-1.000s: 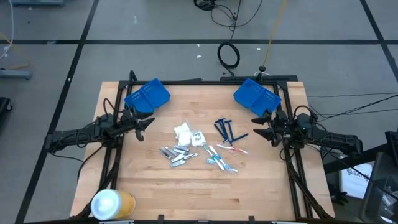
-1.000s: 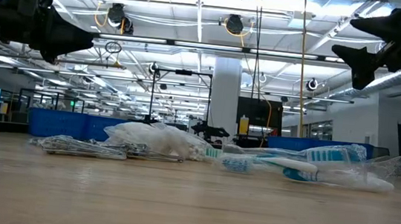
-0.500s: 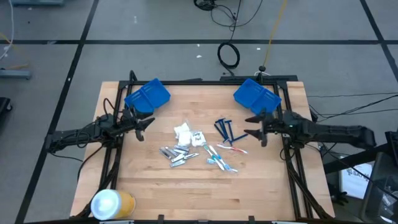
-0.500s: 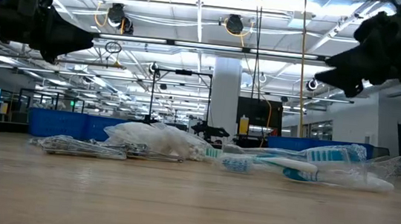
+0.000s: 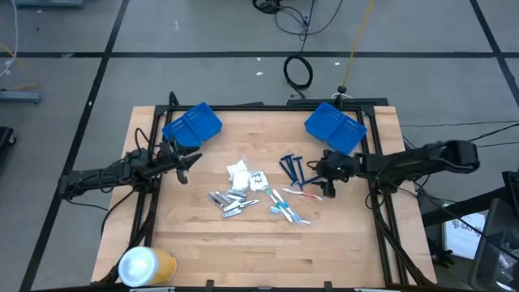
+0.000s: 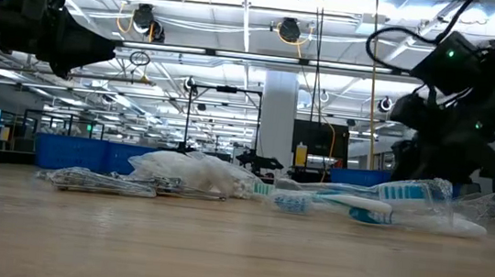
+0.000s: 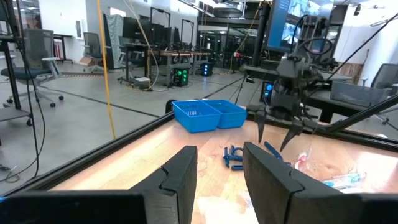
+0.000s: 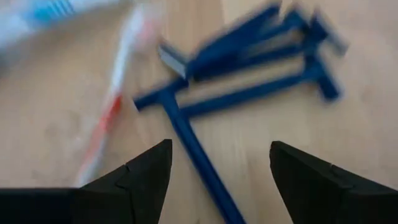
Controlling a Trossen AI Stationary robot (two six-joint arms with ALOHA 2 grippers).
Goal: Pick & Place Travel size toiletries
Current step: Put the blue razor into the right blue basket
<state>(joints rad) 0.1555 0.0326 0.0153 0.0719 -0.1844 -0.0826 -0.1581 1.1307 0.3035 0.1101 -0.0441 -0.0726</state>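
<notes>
The travel size toiletries lie loose in the middle of the wooden table. Dark blue razors [image 5: 293,169] are on the right, thin toothbrushes [image 5: 288,203] nearer the front, silver tubes [image 5: 227,201] and white packets [image 5: 240,172] on the left. My right gripper [image 5: 323,180] hangs open just right of the razors, slanting down. In its wrist view its fingers [image 8: 146,171] stand either side of one razor's handle [image 8: 193,140] without touching it. My left gripper [image 5: 193,165] waits open and level at the table's left edge, with nothing between its fingers [image 7: 180,177].
Two blue bins stand at the back, one at the far left [image 5: 192,124] and one at the far right [image 5: 334,126], close behind my right arm. A yellow tub with a white lid stands at the front left corner. A black frame runs along the table's sides.
My right gripper has moved from the table's right edge toward the middle, up to the razors. It has sunk and tipped from level to slanting down, staying open. The toiletries have not moved.
</notes>
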